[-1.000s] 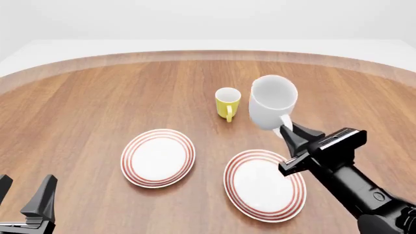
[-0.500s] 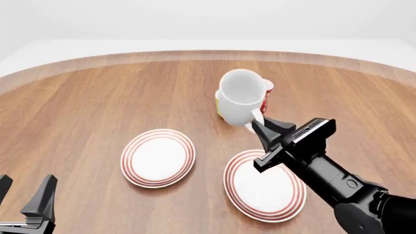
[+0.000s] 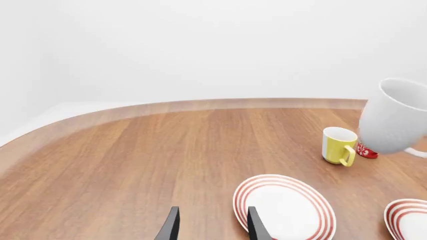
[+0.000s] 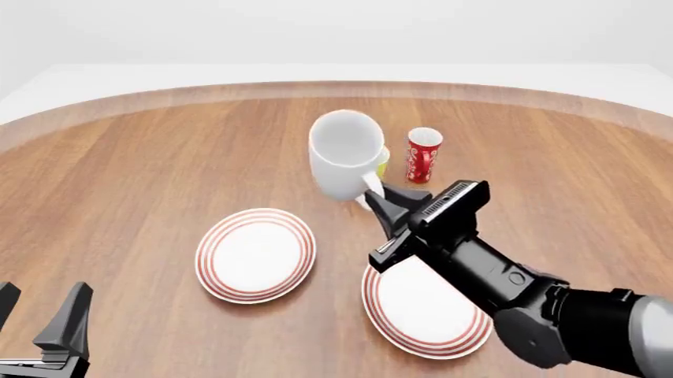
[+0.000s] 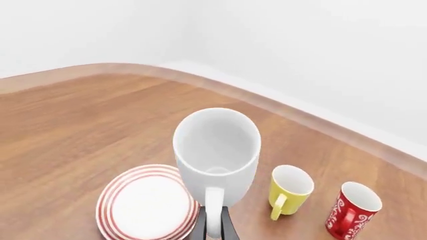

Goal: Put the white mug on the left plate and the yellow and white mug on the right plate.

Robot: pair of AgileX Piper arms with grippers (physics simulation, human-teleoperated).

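The large white mug [image 4: 345,153] hangs in the air, tilted, above the table behind the two plates. My right gripper [image 4: 376,197] is shut on its handle, which the right wrist view shows between the fingers of the right gripper [image 5: 213,227] under the white mug [image 5: 217,150]. The yellow and white mug [image 5: 288,190] stands on the table; in the front view only a sliver of the yellow mug [image 4: 383,161] shows behind the white one. The left plate [image 4: 255,253] and the right plate [image 4: 415,311] lie bare. My left gripper [image 4: 40,319] rests open at the near left corner.
A slim red mug [image 4: 424,155] with white marks stands upright just right of the yellow mug. My right arm [image 4: 505,283] reaches over the right plate's far edge. The table's curved far edge [image 4: 336,88] runs behind the mugs.
The right gripper has carried the white mug leftward, from right of the yellow mug to in front of it, uncovering the red mug. The left arm has not moved.
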